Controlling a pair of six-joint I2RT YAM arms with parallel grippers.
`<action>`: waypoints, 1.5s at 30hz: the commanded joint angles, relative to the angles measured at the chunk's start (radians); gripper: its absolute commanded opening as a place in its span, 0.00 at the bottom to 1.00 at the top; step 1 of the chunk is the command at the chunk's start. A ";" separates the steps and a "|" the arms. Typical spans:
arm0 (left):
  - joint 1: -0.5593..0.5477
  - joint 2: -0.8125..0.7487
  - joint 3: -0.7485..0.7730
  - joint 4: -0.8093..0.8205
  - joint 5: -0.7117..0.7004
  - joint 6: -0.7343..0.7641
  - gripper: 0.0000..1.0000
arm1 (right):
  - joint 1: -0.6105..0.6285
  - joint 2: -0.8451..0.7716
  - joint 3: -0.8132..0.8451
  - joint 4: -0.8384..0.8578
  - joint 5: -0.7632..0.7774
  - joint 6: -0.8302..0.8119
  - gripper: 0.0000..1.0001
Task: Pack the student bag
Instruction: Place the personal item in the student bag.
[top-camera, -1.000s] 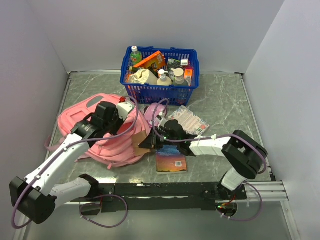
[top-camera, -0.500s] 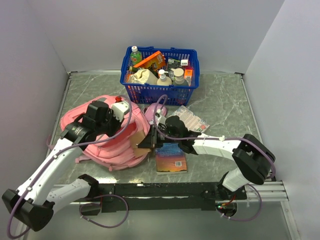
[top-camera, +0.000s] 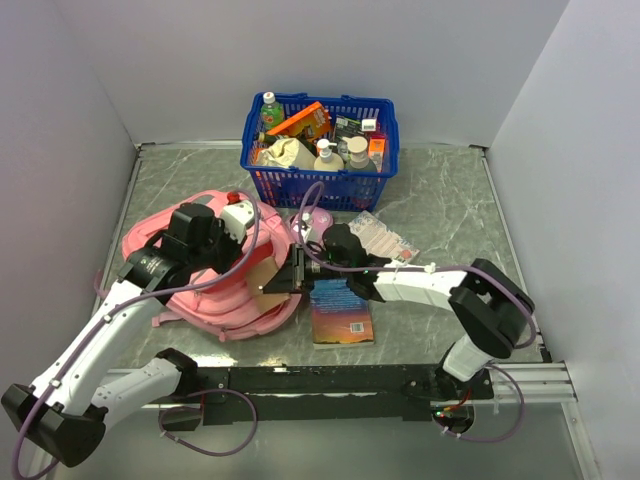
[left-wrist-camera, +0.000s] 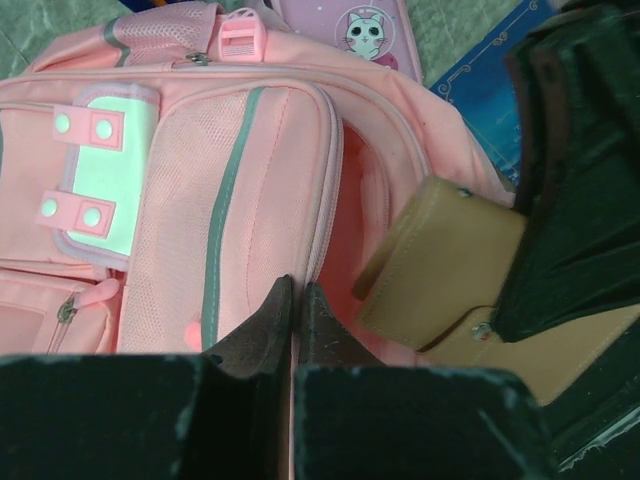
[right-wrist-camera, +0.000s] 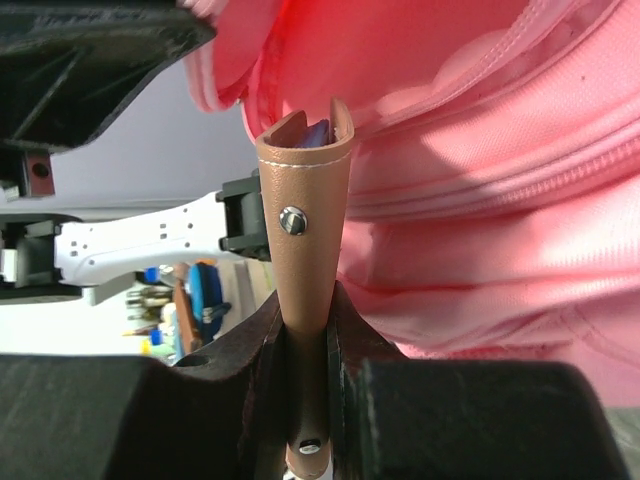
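Note:
The pink student bag (top-camera: 190, 290) lies at the left of the table, its main opening held agape. My left gripper (top-camera: 242, 236) is shut on the bag's zip edge; in the left wrist view the jaws (left-wrist-camera: 297, 295) pinch the pink rim beside the grey-trimmed front pocket (left-wrist-camera: 235, 200). My right gripper (top-camera: 292, 278) is shut on a flat brown leather case (top-camera: 265, 284). The case's tip is at the mouth of the bag. The right wrist view shows the case (right-wrist-camera: 305, 190) upright between the jaws (right-wrist-camera: 303, 325), with the bag (right-wrist-camera: 480, 150) to its right.
A blue basket (top-camera: 318, 178) of bottles and packets stands at the back. A pink pencil case (top-camera: 308, 222) with a cat face, a patterned packet (top-camera: 382, 240) and a blue book (top-camera: 343, 315) lie to the right of the bag.
My right gripper has moved left with the brown case, up to the bag's opening. My left gripper has lifted the bag's edge a little.

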 joint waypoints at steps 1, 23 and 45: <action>-0.005 -0.030 0.020 0.093 0.103 -0.032 0.01 | 0.003 0.088 0.069 0.155 -0.046 0.092 0.04; -0.043 -0.023 0.072 0.062 0.169 -0.058 0.01 | 0.079 0.214 0.376 -0.015 0.390 0.054 0.55; -0.042 -0.024 0.052 0.081 0.097 -0.038 0.01 | 0.160 -0.078 0.213 -0.464 0.535 -0.463 0.11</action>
